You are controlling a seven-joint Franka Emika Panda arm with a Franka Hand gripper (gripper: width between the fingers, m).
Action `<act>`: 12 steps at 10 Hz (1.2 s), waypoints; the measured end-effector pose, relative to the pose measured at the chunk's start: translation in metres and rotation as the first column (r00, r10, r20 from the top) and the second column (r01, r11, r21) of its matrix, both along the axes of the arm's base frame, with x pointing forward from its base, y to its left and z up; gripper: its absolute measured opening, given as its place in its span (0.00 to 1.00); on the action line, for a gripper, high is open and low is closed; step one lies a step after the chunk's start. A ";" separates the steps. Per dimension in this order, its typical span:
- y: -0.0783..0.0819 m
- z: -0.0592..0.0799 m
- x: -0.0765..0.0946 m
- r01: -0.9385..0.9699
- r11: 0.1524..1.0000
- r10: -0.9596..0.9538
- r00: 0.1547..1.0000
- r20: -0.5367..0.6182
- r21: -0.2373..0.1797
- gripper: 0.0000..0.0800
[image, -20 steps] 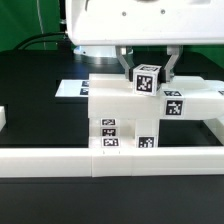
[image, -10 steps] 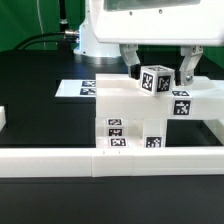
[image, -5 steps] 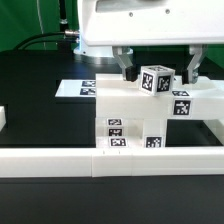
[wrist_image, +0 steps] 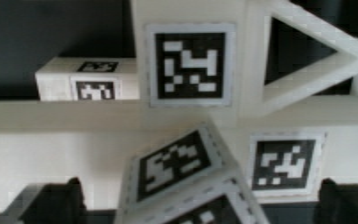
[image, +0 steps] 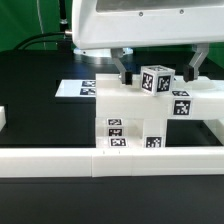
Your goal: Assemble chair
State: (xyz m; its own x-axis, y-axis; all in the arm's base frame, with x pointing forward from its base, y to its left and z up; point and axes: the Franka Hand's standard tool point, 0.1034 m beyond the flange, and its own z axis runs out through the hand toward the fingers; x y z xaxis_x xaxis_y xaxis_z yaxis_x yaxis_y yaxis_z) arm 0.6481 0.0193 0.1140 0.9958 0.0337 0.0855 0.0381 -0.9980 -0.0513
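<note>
Leg (image: 153, 80) nearly upright, aslant atop chair (image: 118, 102)

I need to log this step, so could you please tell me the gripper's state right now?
Gripper: open, holding nothing; its fingers stand either side of the leg without touching it.

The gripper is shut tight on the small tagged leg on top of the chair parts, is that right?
Not quite: the gripper is open, not shut. In the exterior view its fingers stand apart on either side of the small tagged leg, with a gap at each side. The leg does sit on top of the chair parts.
</note>
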 end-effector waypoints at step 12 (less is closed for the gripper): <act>-0.001 0.000 0.000 0.140 0.990 -0.140 0.990 0.010 0.017 0.35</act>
State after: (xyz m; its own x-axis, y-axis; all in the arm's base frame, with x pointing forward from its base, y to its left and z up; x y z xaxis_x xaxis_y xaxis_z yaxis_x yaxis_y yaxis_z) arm 0.6480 0.0184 0.1139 0.9895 -0.1074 0.0964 -0.1012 -0.9926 -0.0674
